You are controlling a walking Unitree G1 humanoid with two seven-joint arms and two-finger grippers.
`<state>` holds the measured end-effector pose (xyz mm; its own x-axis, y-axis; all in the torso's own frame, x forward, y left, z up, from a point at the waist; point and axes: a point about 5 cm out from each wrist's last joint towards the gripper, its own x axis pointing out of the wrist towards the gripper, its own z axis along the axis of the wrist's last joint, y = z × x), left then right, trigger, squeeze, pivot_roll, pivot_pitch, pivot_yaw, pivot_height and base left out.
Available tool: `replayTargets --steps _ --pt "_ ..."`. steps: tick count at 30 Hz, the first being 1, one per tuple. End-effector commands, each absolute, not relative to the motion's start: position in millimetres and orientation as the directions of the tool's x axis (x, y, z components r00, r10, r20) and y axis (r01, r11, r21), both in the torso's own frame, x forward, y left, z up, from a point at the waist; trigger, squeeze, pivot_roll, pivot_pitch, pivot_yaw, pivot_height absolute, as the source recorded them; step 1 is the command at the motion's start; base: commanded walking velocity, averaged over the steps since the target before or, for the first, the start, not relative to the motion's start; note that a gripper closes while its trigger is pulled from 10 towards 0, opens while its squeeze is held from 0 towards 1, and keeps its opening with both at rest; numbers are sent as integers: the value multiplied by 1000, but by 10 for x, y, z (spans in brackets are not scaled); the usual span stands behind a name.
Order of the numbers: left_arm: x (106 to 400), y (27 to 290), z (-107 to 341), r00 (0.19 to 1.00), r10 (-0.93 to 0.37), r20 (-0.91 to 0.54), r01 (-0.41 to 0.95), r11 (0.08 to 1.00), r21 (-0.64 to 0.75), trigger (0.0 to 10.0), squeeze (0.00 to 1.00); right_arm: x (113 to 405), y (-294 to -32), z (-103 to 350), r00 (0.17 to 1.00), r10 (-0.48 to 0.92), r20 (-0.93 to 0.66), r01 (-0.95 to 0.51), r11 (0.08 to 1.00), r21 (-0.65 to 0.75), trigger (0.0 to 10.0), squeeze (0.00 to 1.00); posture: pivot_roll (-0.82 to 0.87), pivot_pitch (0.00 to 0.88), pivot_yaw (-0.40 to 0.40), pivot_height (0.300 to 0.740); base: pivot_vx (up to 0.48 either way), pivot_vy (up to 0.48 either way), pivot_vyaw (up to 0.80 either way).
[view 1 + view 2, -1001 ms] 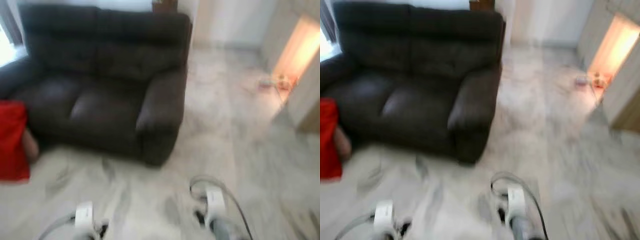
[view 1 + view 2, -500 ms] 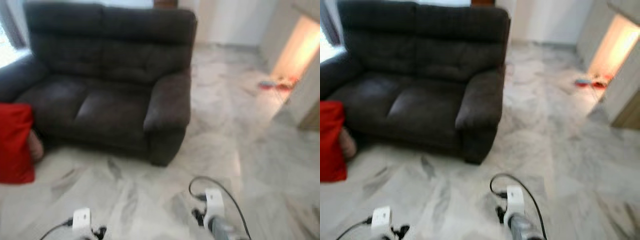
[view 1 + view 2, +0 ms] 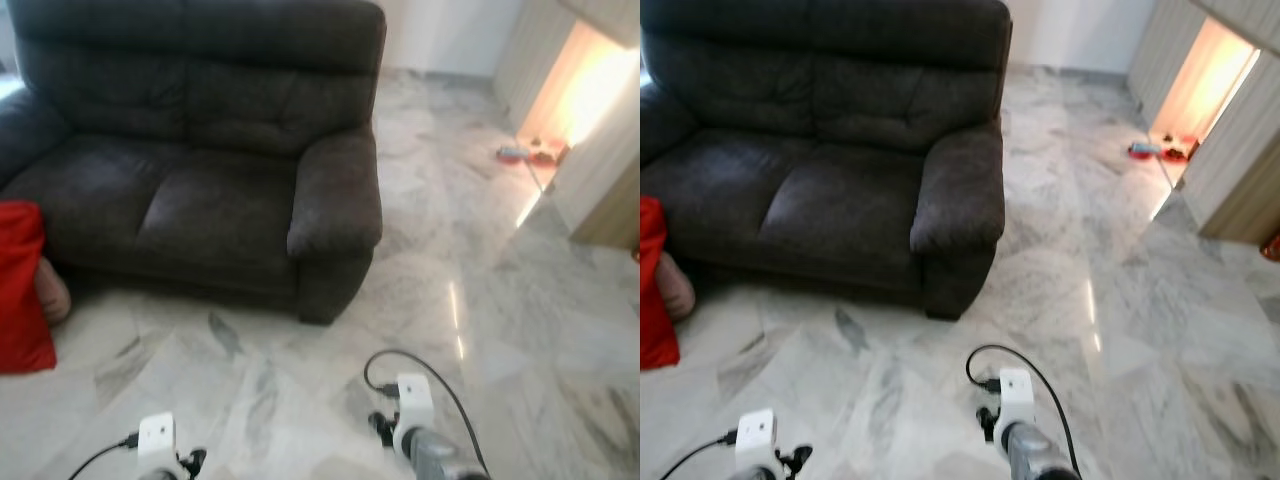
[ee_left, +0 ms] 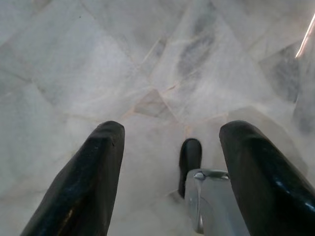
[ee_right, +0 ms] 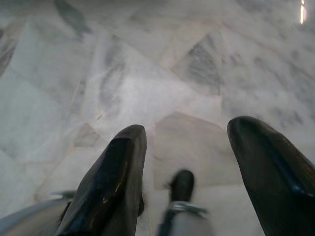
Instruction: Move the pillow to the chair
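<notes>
On the pale grey-veined marble floor point(image 3: 500, 300) in front of the robot stands a dark brown two-seat sofa point(image 3: 200, 160), its plump right armrest nearest the middle of the head views. Over at the far left edge, down by the sofa's front corner, there's a bright red shape point(image 3: 20, 290) standing on the floor, cut off by the frame. That may well be the pillow, though too little of it shows to be sure. Tucked just behind it, touching it, is a small pinkish rounded thing point(image 3: 52, 290) that I can't identify.

Both arms hang low at the bottom of the head views. The left gripper point(image 4: 172, 172) points down at a slant towards the floor, its two black fingers point(image 4: 93, 177) spread well apart with nothing but marble between them. The right gripper point(image 5: 197, 172) is in the same pose, fingers point(image 5: 118, 177) wide apart and holding nothing, hovering above the tiles. Each wrist carries a small white box: the left one point(image 3: 155, 437) and the right one point(image 3: 414, 397), the latter with a black cable point(image 3: 400, 358) looping off it.

Off to the right, a warmly lit doorway point(image 3: 580, 90) opens between pale wood-toned panels, and a few small red objects point(image 3: 525, 154) lie on the floor at its threshold, too small to make out.
</notes>
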<state>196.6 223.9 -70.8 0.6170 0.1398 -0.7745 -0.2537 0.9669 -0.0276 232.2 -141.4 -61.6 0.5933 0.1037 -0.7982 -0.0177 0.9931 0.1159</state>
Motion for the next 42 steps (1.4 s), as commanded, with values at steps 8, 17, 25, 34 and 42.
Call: replayTargets --steps 8,17,25,34,42 --pt "1954 2216 -719 615 131 -777 -256 966 -40 10000 0 2289 -1445 -637 580 92 -809 -12 995 104 10000 0 96 0 -51 740 0 439 -247" --pt "1954 2214 -720 615 130 -778 -256 966 -40 10000 0 2291 -1445 -635 584 94 -806 -11 994 108 10000 0 97 0 -51 740 0 437 0" --pt "1954 2216 -719 615 129 -778 -254 966 -41 10000 0 2291 -1444 -635 585 93 -806 -8 994 108 10000 0 97 0 -51 740 0 436 0" --pt "1953 2218 -719 615 128 -778 -254 966 -42 10000 0 2292 -1439 -635 588 95 -803 -7 994 112 10000 0 98 0 -51 740 0 437 0" --pt "1954 2220 -718 616 128 -777 -253 967 -41 10000 0 2292 -1436 -634 589 98 -803 -8 993 115 10000 0 100 0 -52 740 0 438 0"
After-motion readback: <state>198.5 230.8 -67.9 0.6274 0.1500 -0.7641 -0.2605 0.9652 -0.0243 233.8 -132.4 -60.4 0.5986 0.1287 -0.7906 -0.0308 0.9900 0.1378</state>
